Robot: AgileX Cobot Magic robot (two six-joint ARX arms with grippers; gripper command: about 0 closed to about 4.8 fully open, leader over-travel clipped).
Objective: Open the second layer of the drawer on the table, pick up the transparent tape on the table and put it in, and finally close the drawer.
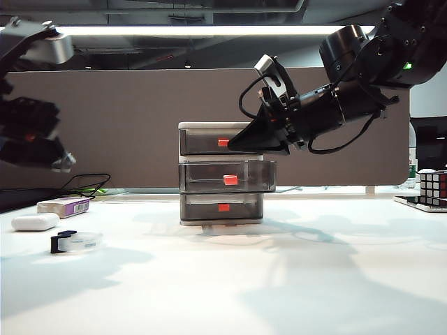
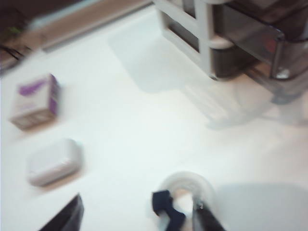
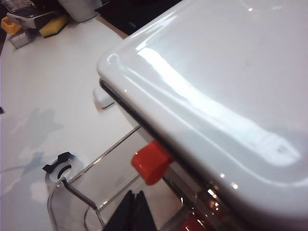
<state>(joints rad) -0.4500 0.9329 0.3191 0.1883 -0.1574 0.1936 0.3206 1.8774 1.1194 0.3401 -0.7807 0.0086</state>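
The second layer of the drawer point(image 1: 227, 176) already stands pulled out of the white-framed drawer unit point(image 1: 209, 126), jutting forward past the top and bottom drawers – so the opening step looks done. The transparent tape point(image 1: 75, 241) is not yet in it: it lies on the bench point(image 1: 279, 279) well to the left of the unit, near a white oblong case point(image 1: 35, 222) and a white-and-purple box point(image 1: 64, 206). The left gripper point(image 2: 139, 219) hangs above the tape with its fingers part open, holding nothing. The right gripper point(image 1: 241, 142) sits at the unit's top drawer, fingertips pressed together and empty. Left to do – grasp the tape, drop it into the open drawer, push the drawer shut
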